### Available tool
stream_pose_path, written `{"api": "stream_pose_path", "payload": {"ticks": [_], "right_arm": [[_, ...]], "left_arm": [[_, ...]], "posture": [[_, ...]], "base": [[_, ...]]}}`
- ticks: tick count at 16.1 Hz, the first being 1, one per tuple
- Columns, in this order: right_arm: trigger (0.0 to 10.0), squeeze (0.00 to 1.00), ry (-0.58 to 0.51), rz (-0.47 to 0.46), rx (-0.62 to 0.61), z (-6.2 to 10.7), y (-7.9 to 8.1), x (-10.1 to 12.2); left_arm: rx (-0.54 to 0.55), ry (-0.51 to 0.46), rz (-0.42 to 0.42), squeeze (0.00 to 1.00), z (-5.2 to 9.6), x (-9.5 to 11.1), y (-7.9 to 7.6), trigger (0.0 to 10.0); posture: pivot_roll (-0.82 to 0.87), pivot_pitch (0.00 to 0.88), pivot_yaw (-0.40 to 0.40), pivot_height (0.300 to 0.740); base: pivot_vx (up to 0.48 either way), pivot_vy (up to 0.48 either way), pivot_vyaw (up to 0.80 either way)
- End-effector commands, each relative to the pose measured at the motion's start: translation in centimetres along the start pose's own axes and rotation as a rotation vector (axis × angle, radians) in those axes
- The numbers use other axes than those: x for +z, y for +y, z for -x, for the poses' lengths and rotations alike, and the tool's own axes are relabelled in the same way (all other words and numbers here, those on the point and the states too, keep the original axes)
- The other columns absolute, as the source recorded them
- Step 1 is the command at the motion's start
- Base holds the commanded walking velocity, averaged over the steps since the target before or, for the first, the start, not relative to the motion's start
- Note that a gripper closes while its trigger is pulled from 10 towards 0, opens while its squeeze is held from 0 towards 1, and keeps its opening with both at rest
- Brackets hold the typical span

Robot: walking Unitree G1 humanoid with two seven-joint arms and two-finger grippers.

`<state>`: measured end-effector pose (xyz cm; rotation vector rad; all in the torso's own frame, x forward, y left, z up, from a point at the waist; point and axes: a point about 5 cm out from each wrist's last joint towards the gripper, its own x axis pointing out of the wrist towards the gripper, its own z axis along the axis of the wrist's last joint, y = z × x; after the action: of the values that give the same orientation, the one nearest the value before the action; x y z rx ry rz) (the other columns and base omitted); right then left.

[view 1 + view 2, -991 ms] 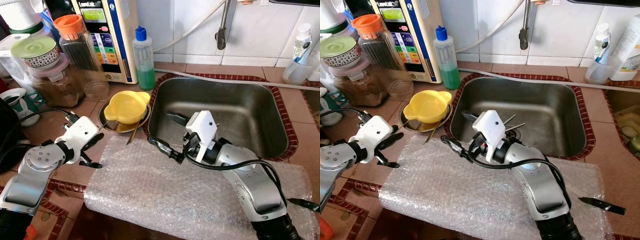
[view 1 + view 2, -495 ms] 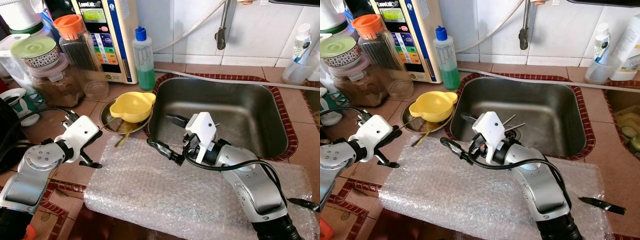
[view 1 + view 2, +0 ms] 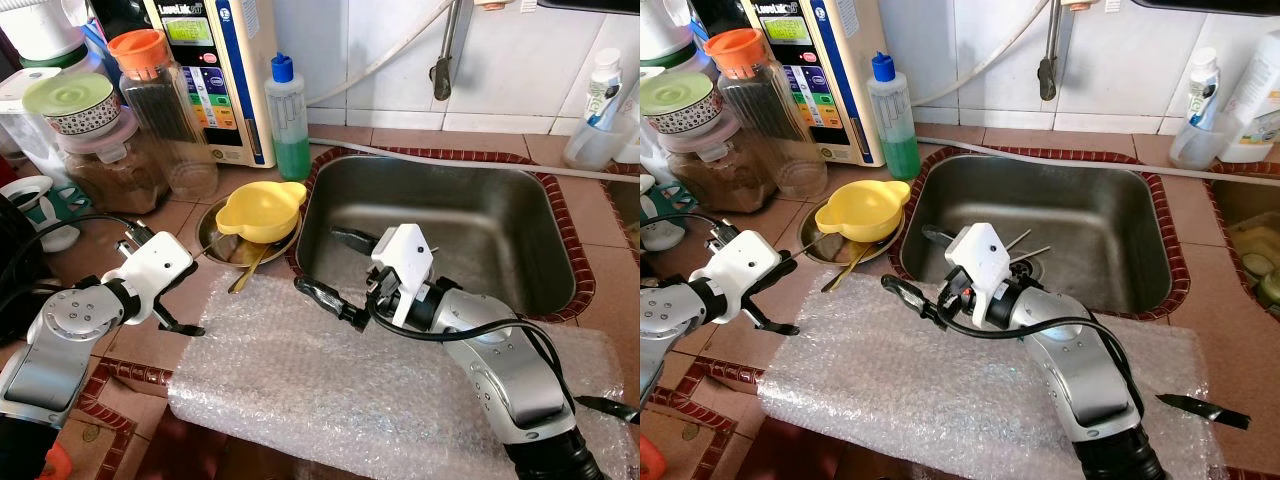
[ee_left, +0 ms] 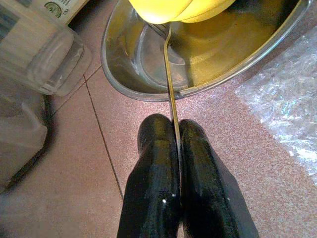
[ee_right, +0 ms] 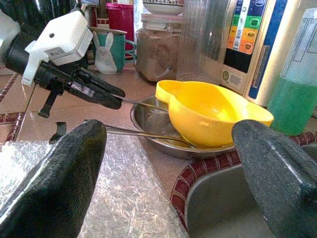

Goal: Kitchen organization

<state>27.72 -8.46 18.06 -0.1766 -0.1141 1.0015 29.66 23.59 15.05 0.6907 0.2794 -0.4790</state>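
A yellow bowl (image 3: 260, 210) sits tilted in a shallow metal dish (image 3: 214, 243) on the counter, left of the sink (image 3: 520, 200). A thin metal utensil handle (image 4: 169, 79) runs from under the bowl out over the dish rim. My left gripper (image 3: 192, 264) is shut on that handle, low over the tiles; in the left wrist view the left gripper (image 4: 174, 126) pinches it between its pads. My right gripper (image 3: 335, 268) hangs open at the sink's left rim, pointing toward the bowl and apart from it. A second, golden utensil (image 3: 250, 268) leans out of the dish.
Bubble wrap (image 3: 330, 390) covers the counter's front. Jars (image 3: 150, 110), a water purifier (image 3: 215, 70) and a green soap bottle (image 3: 288, 120) stand behind the dish. Several utensils (image 3: 1025, 245) lie in the sink. A black blade-like piece (image 3: 1203, 408) lies at the wrap's right end.
The yellow bowl rocked toward the sink and settled back slightly left. The golden utensil swung left in the dish. My left gripper drew a little leftward, still holding the handle.
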Motion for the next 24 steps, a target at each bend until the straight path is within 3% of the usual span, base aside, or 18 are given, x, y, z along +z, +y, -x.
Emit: {"api": "stream_pose_path", "payload": {"ticks": [1, 5, 12, 14, 19, 21, 24], "right_arm": [[10.0, 0.00, -0.023, 0.012, 0.015, -0.2, 0.0, 0.5], [10.0, 0.00, -0.038, -0.012, 0.020, -0.2, 0.0, 0.6], [10.0, 0.00, -0.034, -0.013, 0.028, -0.2, 0.0, 0.6], [10.0, 0.00, -0.038, -0.014, 0.026, -0.3, 0.1, 0.6], [10.0, 0.00, -0.039, -0.012, 0.022, -0.5, 0.0, 0.5], [10.0, 0.00, -0.038, -0.009, 0.019, -0.5, 0.0, 0.5], [10.0, 0.00, -0.046, -0.005, -0.016, -0.5, -0.5, 0.6]], "left_arm": [[0.007, 0.048, -0.020, 0.00, 0.7, -0.9, 0.6, 0.0], [0.086, 0.016, -0.025, 0.00, 1.5, -0.1, 2.4, 0.0], [0.074, -0.013, -0.041, 0.00, 2.0, 1.1, 2.6, 0.0], [0.161, -0.005, -0.085, 0.00, 2.6, 1.9, 3.9, 0.0], [0.320, -0.007, -0.039, 0.00, 3.1, 2.0, 5.8, 0.0], [0.315, -0.012, -0.041, 0.00, 3.1, 2.1, 5.8, 0.0], [0.404, -0.114, -0.045, 0.00, 2.9, 3.6, 6.2, 0.0]], "posture": [[-0.20, 0.096, 0.107, 0.740], [-0.19, 0.093, 0.105, 0.740], [-0.19, 0.097, 0.103, 0.740], [-0.18, 0.099, 0.106, 0.740], [-0.18, 0.099, 0.106, 0.740], [-0.18, 0.098, 0.106, 0.740], [-0.18, 0.095, 0.107, 0.740]], "base": [[0.000, 0.000, 0.00], [0.000, 0.000, 0.00], [0.000, 0.000, 0.00], [0.000, 0.000, 0.00], [0.000, 0.000, 0.00], [0.000, 0.000, 0.00], [0.000, 0.000, 0.00]]}}
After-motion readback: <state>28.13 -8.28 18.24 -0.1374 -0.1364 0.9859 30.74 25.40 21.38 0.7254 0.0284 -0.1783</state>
